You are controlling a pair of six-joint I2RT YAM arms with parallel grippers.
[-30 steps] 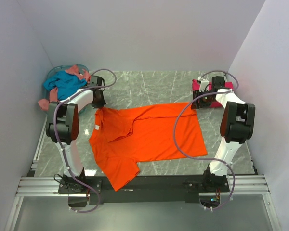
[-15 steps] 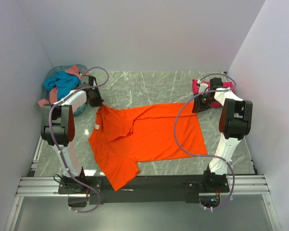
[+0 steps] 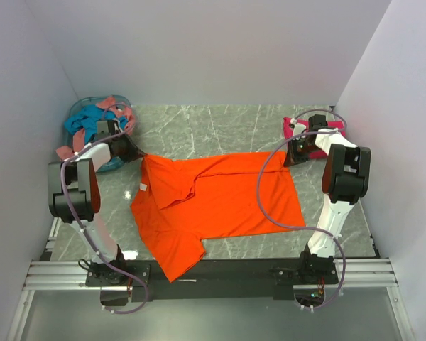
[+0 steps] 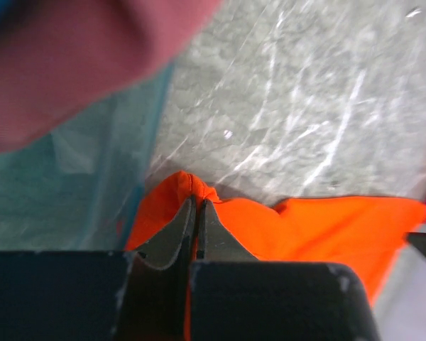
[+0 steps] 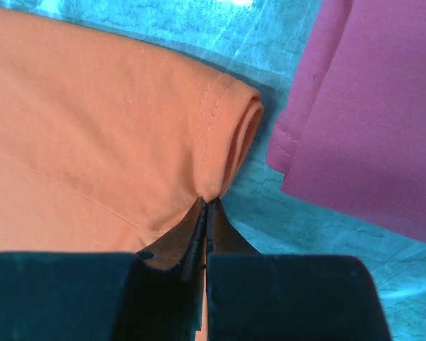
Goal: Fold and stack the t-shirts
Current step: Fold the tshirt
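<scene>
Bright orange cloth t-shirt (image 3: 220,202): partly folded on the middle of the grey marbled worktop (image 3: 220,128). Long axis left–right, neck with white label (image 3: 142,187) leftward, hem rightward. Left gripper (image 4: 197,206) clenched on its far-left corner. Right gripper (image 5: 206,207) clenched on its far-right hem corner, beside the folded magenta-pink t-shirt (image 5: 369,106).

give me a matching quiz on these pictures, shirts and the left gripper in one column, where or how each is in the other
Column one:
1 orange t-shirt
2 magenta t-shirt
3 teal t-shirt
4 left gripper

Column two:
a lying at the far right
b heaped in the basket at the far left
c partly folded in the middle
d shut on the orange t-shirt's far left corner

Pairs: 1-c, 2-a, 3-b, 4-d
</scene>
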